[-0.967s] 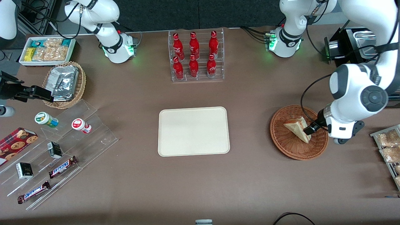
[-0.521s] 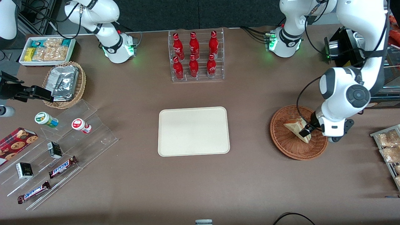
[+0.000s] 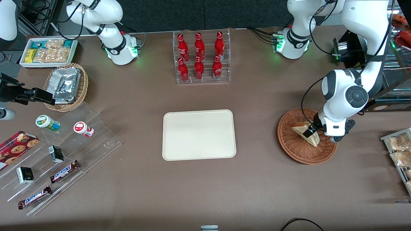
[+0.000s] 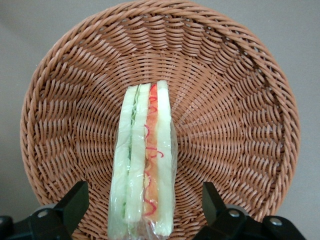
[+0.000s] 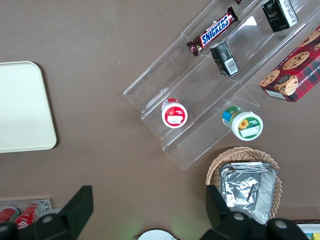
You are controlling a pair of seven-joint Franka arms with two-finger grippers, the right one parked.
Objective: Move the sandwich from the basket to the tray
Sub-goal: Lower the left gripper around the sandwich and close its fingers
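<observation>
We see the brown table (image 3: 257,179) first, with the cream tray (image 3: 199,134) lying flat at its middle, nothing on it. The acrylic rack of red bottles (image 3: 201,57) stands farther from the front camera than the tray. Toward the working arm's end sits the reddish-brown wicker basket (image 3: 306,136), well apart from the tray. Toward the parked arm's end we note the clear stepped display (image 3: 64,154) with snack bars and small cartons, a tan basket of foil packets (image 3: 66,86), and a white box of snacks (image 3: 48,52).

The sandwich (image 4: 144,165) is in the basket (image 4: 240,100), standing on edge with its red filling stripe facing the wrist camera; in the front view the sandwich (image 3: 303,132) lies near the basket's centre.

The gripper (image 3: 312,131) is above the basket over the sandwich. In the wrist view the gripper (image 4: 142,205) is spread wide, one finger (image 4: 75,200) on each side of the wedge, both clear of the bread, nothing grasped.
</observation>
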